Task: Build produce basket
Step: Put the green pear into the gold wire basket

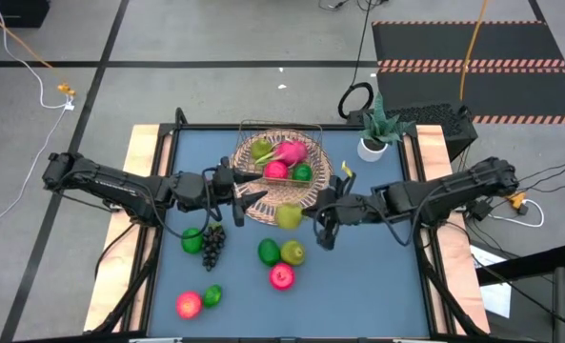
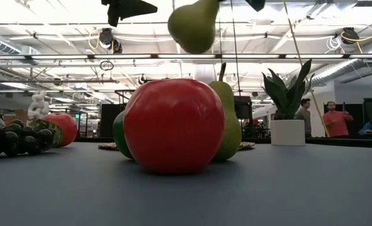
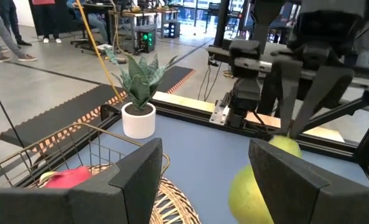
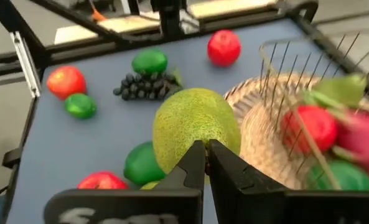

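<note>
One pear [image 4: 195, 127] in right gripper [image 4: 206, 163]

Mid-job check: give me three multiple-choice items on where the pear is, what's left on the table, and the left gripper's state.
1. Where is the yellow-green pear?
A. In the basket well
B. Held in the air by the right gripper, beside the basket rim
C. On the table

2. How many red apples lie on the table?
A. None
B. Three
C. Five

3. The left gripper is:
A. Open, empty
B. Shut on a lime
C. Holding grapes

Key: B, the right wrist view shows the fingers pinching the pear's stem; B, the right wrist view shows three; A, its fingers are spread.
</note>
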Robot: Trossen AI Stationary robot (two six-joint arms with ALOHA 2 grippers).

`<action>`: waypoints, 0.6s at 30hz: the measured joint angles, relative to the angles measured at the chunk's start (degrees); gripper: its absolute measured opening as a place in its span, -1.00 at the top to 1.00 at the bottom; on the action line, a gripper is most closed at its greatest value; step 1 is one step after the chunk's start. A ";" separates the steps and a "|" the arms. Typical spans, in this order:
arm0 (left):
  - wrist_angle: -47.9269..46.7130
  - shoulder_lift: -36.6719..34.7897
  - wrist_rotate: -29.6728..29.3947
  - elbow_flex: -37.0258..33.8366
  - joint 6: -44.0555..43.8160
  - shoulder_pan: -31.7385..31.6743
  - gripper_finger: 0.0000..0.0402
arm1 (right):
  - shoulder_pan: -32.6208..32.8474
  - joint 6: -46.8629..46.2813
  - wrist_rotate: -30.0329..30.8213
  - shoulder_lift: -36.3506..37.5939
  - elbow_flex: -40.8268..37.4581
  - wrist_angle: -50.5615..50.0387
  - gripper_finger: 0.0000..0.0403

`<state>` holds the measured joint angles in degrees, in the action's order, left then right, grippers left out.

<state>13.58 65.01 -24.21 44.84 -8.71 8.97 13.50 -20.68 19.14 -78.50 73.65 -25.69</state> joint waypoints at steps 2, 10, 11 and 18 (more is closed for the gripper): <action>0.00 0.00 0.00 0.00 -0.02 0.00 -0.21 | -1.52 2.27 0.09 0.09 0.00 1.89 0.99; -0.02 0.00 0.00 0.00 -0.02 -0.04 -0.21 | -10.46 8.41 -5.78 -0.55 0.00 12.10 0.99; -0.02 0.00 0.00 0.00 -0.02 -0.04 -0.21 | -11.78 8.91 -7.19 -0.91 0.00 13.38 0.99; -1.05 0.00 -0.05 0.00 0.24 -0.04 -0.21 | -19.74 11.87 -17.23 -3.51 0.00 18.69 0.99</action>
<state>12.53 65.01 -24.26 44.84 -8.47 8.93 -6.25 -8.81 1.91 -82.01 73.65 -7.00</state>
